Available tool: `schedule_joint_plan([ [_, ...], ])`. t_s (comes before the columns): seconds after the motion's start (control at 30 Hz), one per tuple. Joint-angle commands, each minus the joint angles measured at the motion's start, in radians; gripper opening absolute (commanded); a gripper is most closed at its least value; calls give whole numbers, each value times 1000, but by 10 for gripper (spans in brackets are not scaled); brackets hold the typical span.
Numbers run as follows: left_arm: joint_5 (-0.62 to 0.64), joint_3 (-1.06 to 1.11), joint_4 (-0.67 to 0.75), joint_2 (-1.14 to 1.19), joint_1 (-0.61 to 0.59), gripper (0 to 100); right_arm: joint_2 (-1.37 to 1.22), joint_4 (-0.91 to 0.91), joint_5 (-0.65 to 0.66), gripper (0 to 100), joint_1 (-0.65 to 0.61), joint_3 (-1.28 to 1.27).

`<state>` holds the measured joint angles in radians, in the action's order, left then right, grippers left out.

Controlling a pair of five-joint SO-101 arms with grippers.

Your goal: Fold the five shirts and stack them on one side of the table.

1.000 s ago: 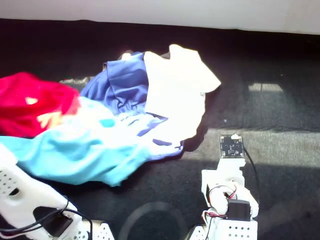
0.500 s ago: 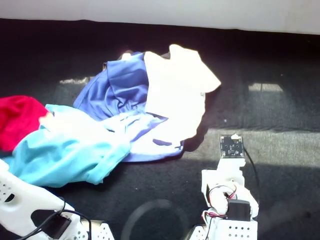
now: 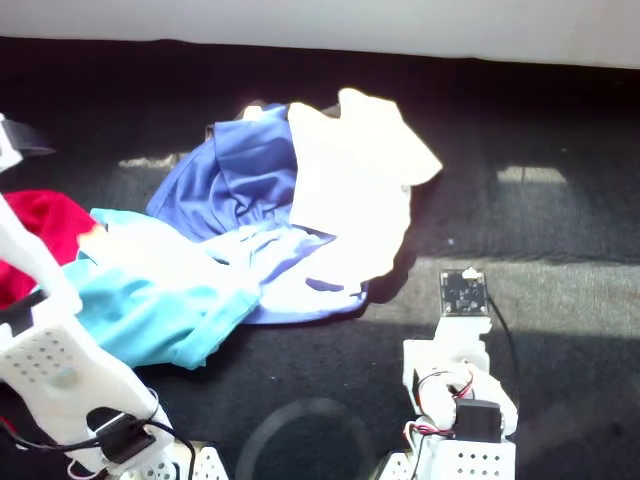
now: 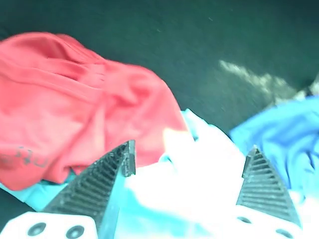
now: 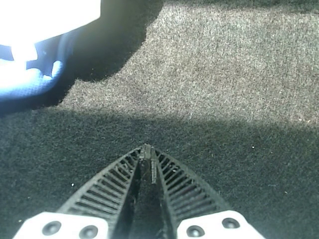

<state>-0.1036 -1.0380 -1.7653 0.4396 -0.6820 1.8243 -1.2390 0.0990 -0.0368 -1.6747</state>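
The shirts lie unfolded in one loose heap across the left and middle of the dark table (image 3: 560,250) in the high view. A red shirt (image 3: 40,225) sits at the far left edge, partly hidden behind the left arm (image 3: 50,350), which rises from the lower left corner. A turquoise shirt (image 3: 150,310) spreads beside it toward the lower left. A blue shirt (image 3: 235,175) is bunched near the upper centre. A white shirt (image 3: 355,190) drapes over the blue shirt's right side. A pale, brightly lit cloth (image 3: 300,270) lies crumpled between the turquoise and white ones; I cannot tell whether it is a separate garment.

The left gripper (image 4: 190,162) is spread wide and has hold of nothing. In its wrist view the pale cloth lies between the two fingers, with the red shirt (image 4: 75,99) beyond one finger and the blue shirt (image 4: 284,134) beyond the other. Whether the fingertips touch the fabric cannot be told.

The right arm (image 3: 462,380) sits folded at the lower right of centre, apart from the heap. The right gripper (image 5: 146,154) has its fingers pressed together at the tips with nothing between them, over bare dark felt. The heap's nearest edge, white over blue (image 5: 30,74), lies well ahead of it and off to one side.
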Motion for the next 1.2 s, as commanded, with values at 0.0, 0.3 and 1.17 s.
schedule_joint_plan([
  [0.0, -8, 252, -8, -214, 82, 333, 7, -4, 2, 6, 2, -122],
  [0.3, -12, 1198, 114, -585, 275, 337, 7, -2, 6, 6, 4, -122],
  [1.17, -216, 1613, 781, -369, 15, 18, 7, 163, 281, 6, 25, -122],
])
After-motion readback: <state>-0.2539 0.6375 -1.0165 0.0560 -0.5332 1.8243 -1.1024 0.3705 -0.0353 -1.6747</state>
